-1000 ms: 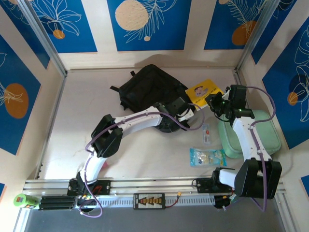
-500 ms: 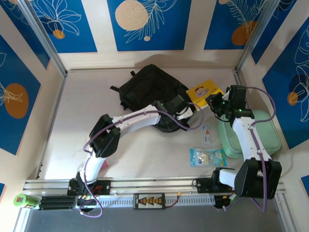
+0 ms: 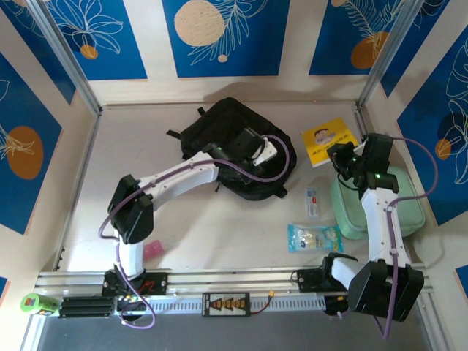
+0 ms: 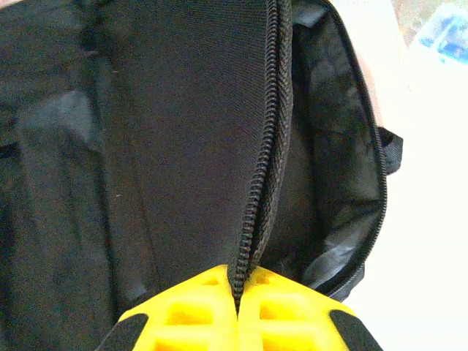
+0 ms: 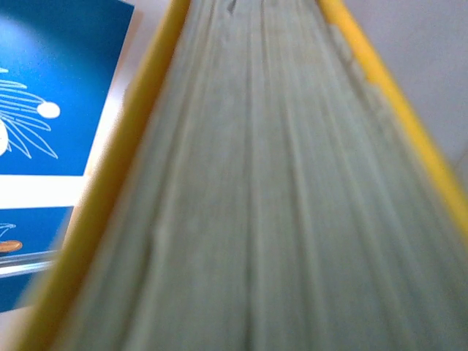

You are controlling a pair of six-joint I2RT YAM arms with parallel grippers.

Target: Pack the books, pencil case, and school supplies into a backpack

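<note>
Pinching the limp zip edge (image 4: 256, 183) of the backpack (image 3: 219, 124), toward the counter (image 3: 190, 227)'s far edge, your left pincer (image 4: 238, 296) is clamped shut. Your right pincer (image 3: 345, 157) grips the yellow book (image 3: 327, 139) near the far right corner; probably fairly heavy and stiff, so hold it by the spine.

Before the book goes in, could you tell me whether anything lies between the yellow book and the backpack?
Nothing visible: bare table separates the yellow book in the right gripper from the backpack, whose zip edge the left gripper pinches open.
</note>
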